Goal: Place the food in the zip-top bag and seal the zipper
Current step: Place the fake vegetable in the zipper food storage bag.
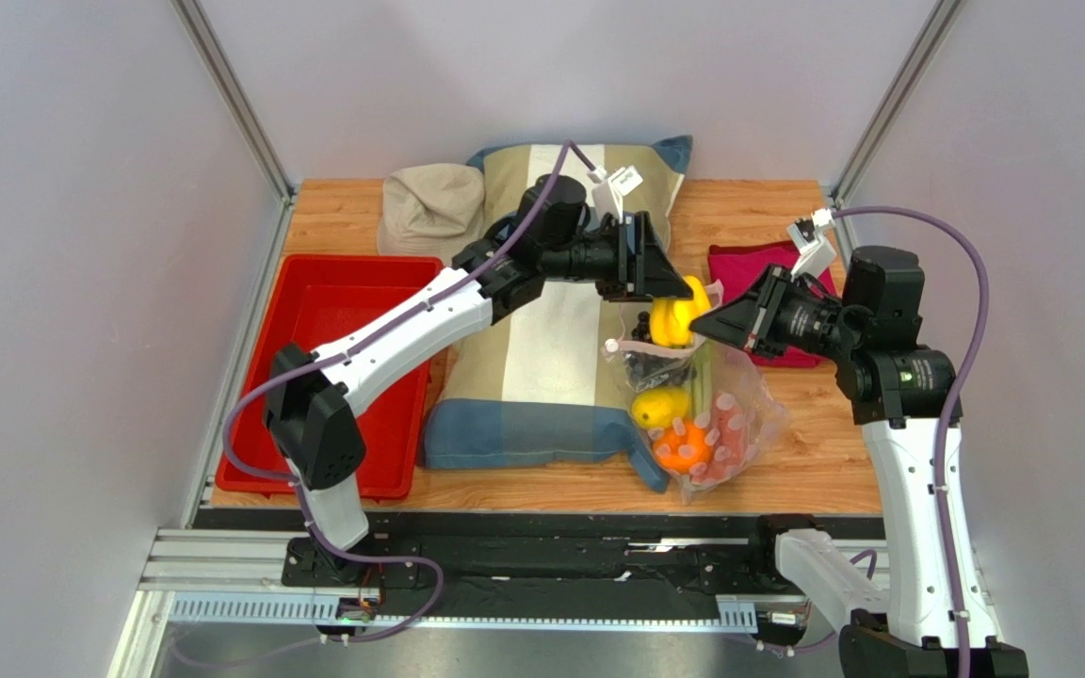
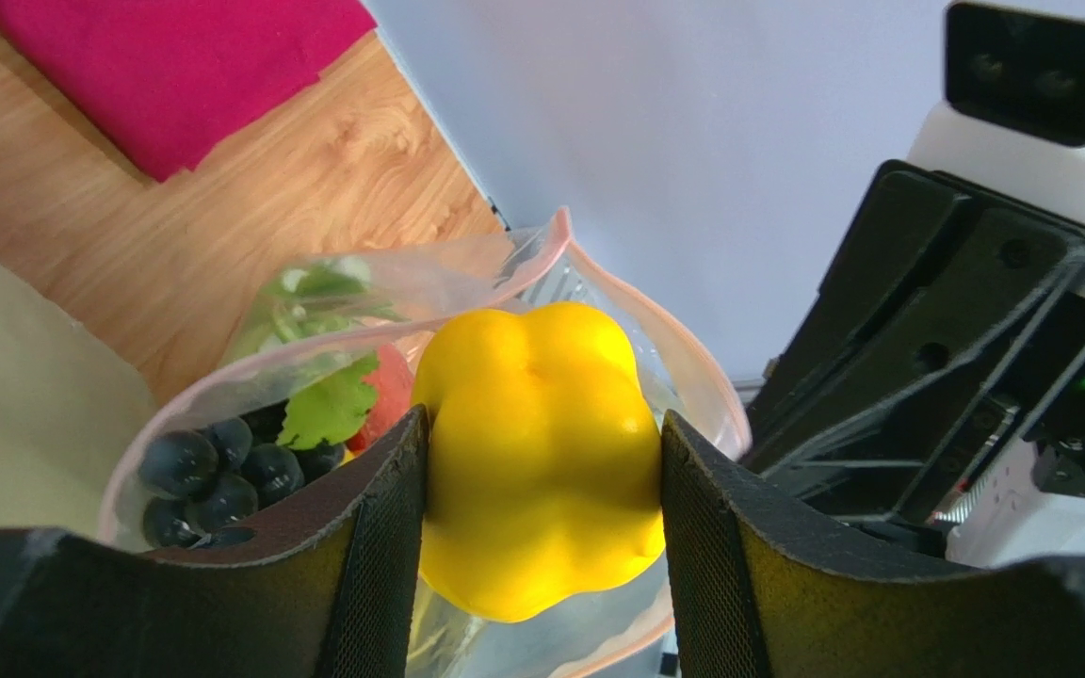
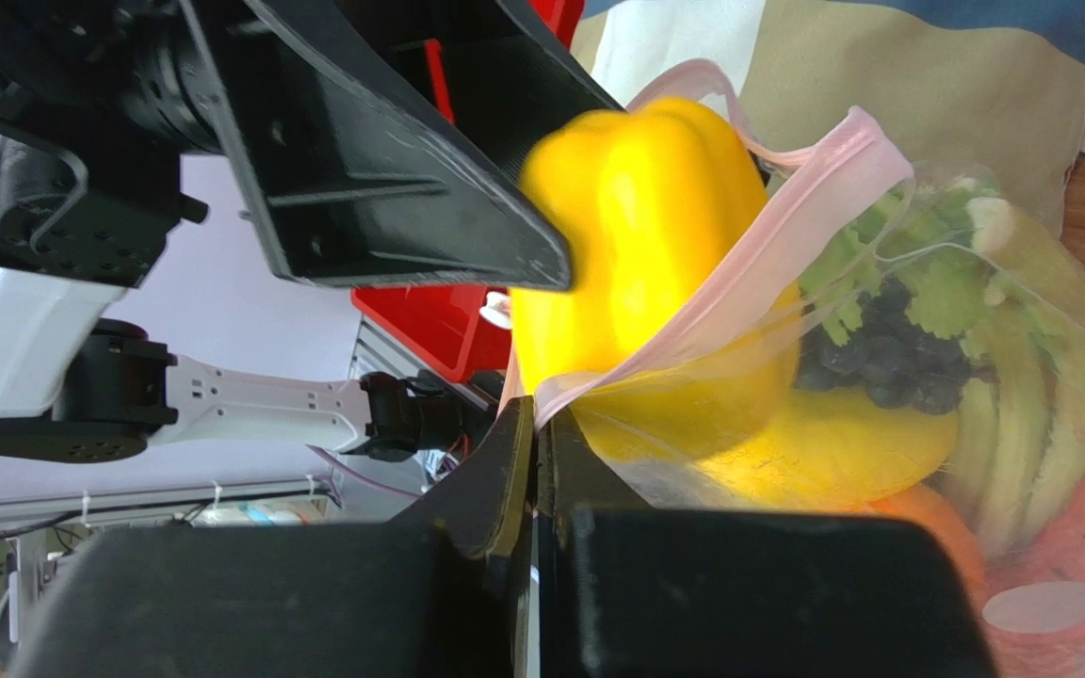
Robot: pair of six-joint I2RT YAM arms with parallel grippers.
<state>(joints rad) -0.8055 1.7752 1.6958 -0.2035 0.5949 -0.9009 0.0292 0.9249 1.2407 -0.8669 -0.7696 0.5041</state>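
My left gripper [image 1: 664,300] is shut on a yellow pepper [image 1: 676,319] and holds it over the open mouth of the clear zip-top bag [image 1: 725,424]. In the left wrist view the pepper [image 2: 541,452] sits between my fingers [image 2: 379,551], above the bag's pink zipper strip [image 2: 555,240]. My right gripper [image 1: 711,325] is shut on the bag's pink mouth edge [image 3: 732,297] and holds it up. Inside the bag lie grapes [image 2: 209,473], a yellow oval fruit, an orange [image 1: 681,449], green celery [image 3: 1029,396] and a reddish piece [image 2: 386,396].
The bag rests against a blue, tan and white pillow [image 1: 534,375]. A red tray [image 1: 343,360] stands at the left. A magenta cloth [image 1: 754,269] lies on the wooden table [image 1: 803,452] behind my right gripper. A beige cap [image 1: 431,205] lies at the back.
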